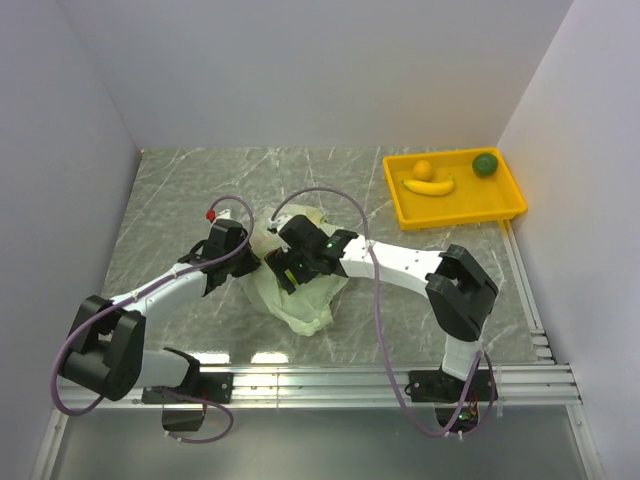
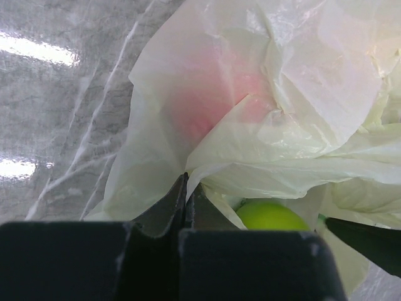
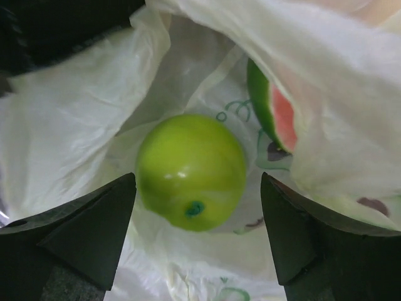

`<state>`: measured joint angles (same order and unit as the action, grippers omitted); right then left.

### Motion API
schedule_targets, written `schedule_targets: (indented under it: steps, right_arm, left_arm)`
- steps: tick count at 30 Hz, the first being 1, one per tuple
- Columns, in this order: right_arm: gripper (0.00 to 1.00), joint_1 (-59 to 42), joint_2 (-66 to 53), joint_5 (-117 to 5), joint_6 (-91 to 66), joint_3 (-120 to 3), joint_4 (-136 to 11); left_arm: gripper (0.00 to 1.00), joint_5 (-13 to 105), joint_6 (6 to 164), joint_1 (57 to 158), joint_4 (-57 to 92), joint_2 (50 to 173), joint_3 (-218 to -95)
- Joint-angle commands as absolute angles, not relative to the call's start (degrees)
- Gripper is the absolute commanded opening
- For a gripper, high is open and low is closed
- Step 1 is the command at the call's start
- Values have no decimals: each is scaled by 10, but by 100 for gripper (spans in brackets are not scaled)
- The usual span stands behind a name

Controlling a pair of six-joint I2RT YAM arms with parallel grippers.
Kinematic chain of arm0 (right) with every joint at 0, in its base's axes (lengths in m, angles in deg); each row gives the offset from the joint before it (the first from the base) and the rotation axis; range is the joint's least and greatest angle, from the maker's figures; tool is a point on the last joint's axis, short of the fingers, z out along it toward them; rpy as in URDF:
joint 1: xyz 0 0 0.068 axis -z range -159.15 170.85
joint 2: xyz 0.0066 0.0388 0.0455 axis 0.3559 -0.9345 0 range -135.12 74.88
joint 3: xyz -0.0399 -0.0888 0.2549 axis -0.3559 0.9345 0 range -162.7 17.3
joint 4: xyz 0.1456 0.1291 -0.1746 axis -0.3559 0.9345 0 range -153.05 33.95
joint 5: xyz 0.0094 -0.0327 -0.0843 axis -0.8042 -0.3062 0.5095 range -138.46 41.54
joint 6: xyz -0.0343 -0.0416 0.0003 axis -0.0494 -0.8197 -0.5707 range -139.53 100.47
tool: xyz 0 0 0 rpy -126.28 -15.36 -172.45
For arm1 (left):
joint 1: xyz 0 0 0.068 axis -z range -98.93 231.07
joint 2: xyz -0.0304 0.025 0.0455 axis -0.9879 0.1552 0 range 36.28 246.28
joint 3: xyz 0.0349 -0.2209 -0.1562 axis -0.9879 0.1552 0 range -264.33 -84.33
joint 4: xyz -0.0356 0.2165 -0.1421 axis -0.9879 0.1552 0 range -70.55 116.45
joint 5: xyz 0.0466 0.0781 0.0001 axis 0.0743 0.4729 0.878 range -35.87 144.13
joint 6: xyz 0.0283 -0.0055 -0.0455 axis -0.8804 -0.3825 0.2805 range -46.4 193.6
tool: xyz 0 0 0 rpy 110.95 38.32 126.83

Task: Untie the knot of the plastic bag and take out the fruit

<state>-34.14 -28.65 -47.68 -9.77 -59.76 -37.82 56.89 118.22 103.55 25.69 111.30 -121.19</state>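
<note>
The pale green plastic bag point(image 1: 302, 292) lies crumpled between both arms with its mouth open; no knot shows. My left gripper point(image 2: 186, 183) is shut on a fold of the bag's edge point(image 2: 263, 169) and holds it up. My right gripper point(image 3: 197, 182) is open inside the bag's mouth, its fingers on either side of the light green apple point(image 3: 191, 169), not touching it. A red watermelon slice point(image 3: 272, 116) lies just behind the apple, half under the film. The apple also shows in the left wrist view point(image 2: 270, 216), and a red shape point(image 2: 200, 106) glows through the bag. A yellow banana point(image 1: 428, 186) lies in the yellow tray point(image 1: 505, 210).
The tray at the back right also holds a small orange fruit point(image 1: 423, 168) and a dark green round fruit point(image 1: 485, 163). A small red fitting sits on my left gripper, left of the bag. White walls close in the left, back and right.
</note>
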Motion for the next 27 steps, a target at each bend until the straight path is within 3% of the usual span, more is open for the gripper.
schedule_targets:
  steps: [1,14,17,21,24,27]
  right_arm:
    - [88,-340,-281,-497,-91,-583,-413]
    - [94,-345,-322,-524,-59,-523,-488]
    - [81,-345,-312,-513,-56,-515,-501]
    - [38,-344,-254,-490,-60,-506,-500]
    - [25,-344,-197,-468,-66,-498,-493]
    - [22,-344,-144,-449,-72,-501,-481]
  left_arm:
    - [1,555,1176,1037,234,1109,-1216]
    - [1,548,1180,1037,228,1113,-1212]
    - [1,550,1182,1037,231,1110,-1211]
    - [1,555,1182,1037,234,1103,-1208]
    - [1,568,1181,1037,242,1098,-1211]
    - [1,571,1178,1036,246,1095,-1213]
